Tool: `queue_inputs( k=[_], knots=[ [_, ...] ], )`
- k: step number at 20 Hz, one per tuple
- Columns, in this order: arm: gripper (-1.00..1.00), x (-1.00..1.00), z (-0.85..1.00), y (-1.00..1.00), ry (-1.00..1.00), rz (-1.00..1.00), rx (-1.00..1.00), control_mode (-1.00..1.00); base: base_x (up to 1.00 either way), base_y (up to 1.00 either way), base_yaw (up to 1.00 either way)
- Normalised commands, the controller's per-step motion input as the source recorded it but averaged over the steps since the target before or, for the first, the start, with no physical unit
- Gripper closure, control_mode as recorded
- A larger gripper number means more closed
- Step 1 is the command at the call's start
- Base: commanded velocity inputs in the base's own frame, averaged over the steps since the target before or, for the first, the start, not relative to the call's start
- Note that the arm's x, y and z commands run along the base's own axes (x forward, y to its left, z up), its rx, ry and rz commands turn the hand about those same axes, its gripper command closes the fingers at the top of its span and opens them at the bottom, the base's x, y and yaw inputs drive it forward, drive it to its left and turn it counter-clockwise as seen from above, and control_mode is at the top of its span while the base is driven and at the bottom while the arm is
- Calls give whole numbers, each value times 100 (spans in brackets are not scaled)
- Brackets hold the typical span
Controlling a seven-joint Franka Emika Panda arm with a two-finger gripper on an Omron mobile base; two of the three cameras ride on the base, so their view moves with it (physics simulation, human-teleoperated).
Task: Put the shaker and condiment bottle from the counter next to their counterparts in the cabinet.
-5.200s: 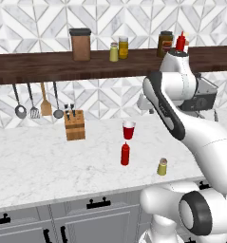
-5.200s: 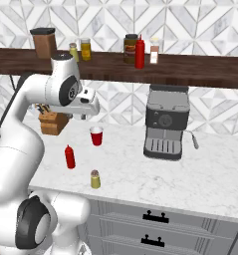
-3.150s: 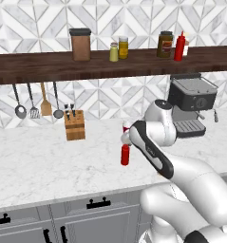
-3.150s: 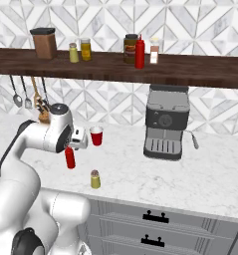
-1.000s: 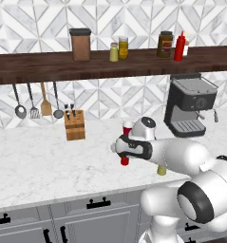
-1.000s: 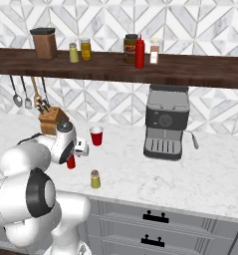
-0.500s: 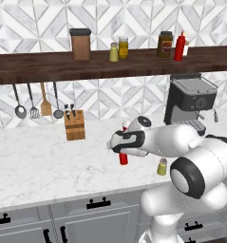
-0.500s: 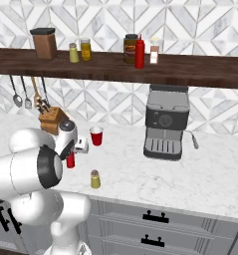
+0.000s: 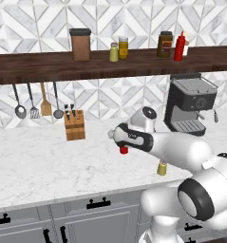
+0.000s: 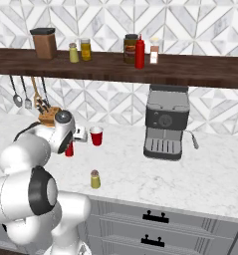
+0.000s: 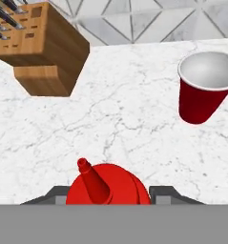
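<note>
Bottle (image 11: 108, 188) is upright above the counter (image 9: 39, 161) (nozzle up), clamped between the fingers of the gripper (image 11: 108, 193); red cup (image 11: 203, 86) beside it, knife block (image 11: 41, 47) behind; shaker (image 10: 95, 179) near the front edge; shelf (image 10: 190, 69) above holds the matching pair.

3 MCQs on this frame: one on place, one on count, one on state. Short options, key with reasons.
1. The shaker on the counter stands:
A. near the front edge
B. against the backsplash
C. on the coffee machine

2. Red bottles on the shelf:
A. none
B. one
C. three

3. The gripper is:
A. open over the cup
B. shut on the knife block
C. shut on the counter bottle

Key: 1 A, it stands alone close to the edge above the drawers. 2 B, a single shelf bottle. 3 C, in the hand view the fingers flank the bottle.
</note>
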Motion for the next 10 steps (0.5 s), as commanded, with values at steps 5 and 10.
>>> queue_inputs(
  k=[5,10],
  knots=[
    [100,-11,51,7,-13,0,0,-100,0,0,0],
    [100,-4,23,-7,-12,0,0,-100,0,0,0]
  ],
)
